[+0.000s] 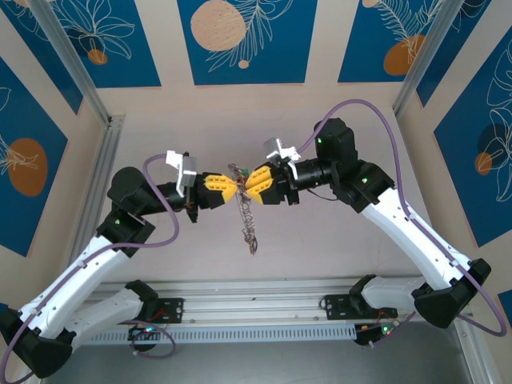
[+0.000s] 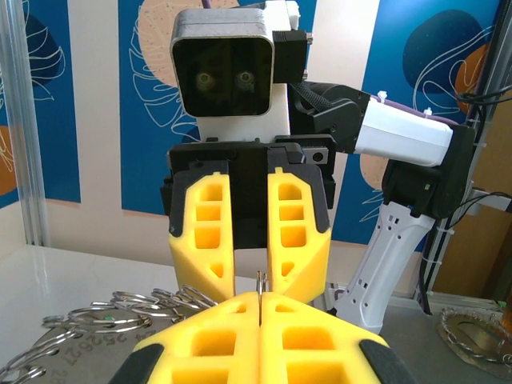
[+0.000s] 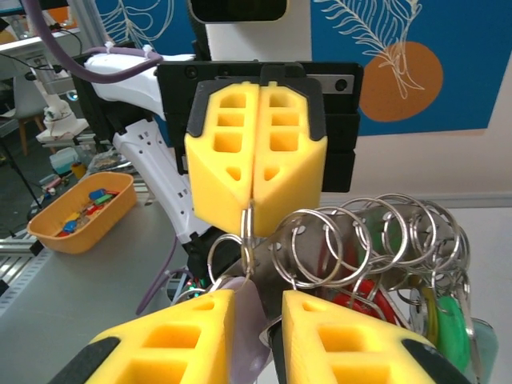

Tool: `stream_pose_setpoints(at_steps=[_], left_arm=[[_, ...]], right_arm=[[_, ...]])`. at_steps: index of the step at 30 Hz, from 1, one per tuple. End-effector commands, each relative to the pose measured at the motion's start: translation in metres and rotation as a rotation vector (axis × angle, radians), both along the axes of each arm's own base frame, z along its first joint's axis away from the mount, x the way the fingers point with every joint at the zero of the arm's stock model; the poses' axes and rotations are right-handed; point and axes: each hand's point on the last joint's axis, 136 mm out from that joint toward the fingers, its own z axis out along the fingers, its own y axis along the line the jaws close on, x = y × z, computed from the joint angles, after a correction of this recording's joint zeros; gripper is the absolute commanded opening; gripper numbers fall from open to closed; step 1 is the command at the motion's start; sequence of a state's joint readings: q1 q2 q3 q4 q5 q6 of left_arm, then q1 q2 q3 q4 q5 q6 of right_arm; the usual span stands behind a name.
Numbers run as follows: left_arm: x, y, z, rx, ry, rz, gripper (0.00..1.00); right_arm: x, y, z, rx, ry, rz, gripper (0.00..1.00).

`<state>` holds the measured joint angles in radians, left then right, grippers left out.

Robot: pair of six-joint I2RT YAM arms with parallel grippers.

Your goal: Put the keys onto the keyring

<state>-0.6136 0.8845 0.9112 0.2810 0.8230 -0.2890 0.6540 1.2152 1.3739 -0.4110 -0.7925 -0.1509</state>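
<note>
Left yellow-fingered gripper [image 3: 254, 218] is pressed together, pinching 1 wire of the thin grey metal keyring [image 3: 364, 240], which hangs mid-air between the arms. Right yellow-fingered gripper [image 3: 258, 308] stands slightly spread about the pale lilac-white key [image 3: 246, 320]. Judged light, stiff, slippery; take the key by its head.

The pale table [image 1: 336, 256] lies clear below the trailing end of the keyring [image 1: 250, 228].
</note>
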Motion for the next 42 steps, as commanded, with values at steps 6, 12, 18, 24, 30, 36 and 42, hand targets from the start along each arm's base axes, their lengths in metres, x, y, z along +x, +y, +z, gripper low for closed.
stream_pose_setpoints(at_steps=[6, 12, 18, 24, 30, 36, 42], left_arm=[[-0.014, 0.006, 0.032, -0.054, -0.106, -0.014, 0.00], [-0.016, 0.005, 0.033, -0.059, -0.107, -0.033, 0.00], [-0.019, 0.002, 0.028, -0.047, -0.092, -0.077, 0.00], [-0.019, -0.001, 0.024, -0.043, -0.083, -0.100, 0.00], [-0.020, -0.001, 0.024, -0.043, -0.083, -0.102, 0.00], [-0.020, 0.000, 0.026, -0.050, -0.086, -0.101, 0.00], [-0.004, 0.001, 0.015, 0.063, -0.069, 0.015, 0.01]], right_arm=[[-0.026, -0.005, 0.002, 0.016, 0.045, 0.132, 0.24], [-0.013, -0.003, -0.004, -0.007, 0.048, 0.064, 0.23], [-0.016, -0.003, 0.009, 0.069, 0.011, 0.084, 0.23], [-0.014, 0.001, 0.011, 0.076, 0.026, 0.102, 0.23], [-0.018, 0.004, 0.010, 0.079, 0.026, 0.124, 0.22], [-0.014, 0.006, 0.007, 0.062, 0.026, 0.106, 0.00], [-0.004, 0.006, -0.001, -0.025, -0.068, -0.024, 0.00]])
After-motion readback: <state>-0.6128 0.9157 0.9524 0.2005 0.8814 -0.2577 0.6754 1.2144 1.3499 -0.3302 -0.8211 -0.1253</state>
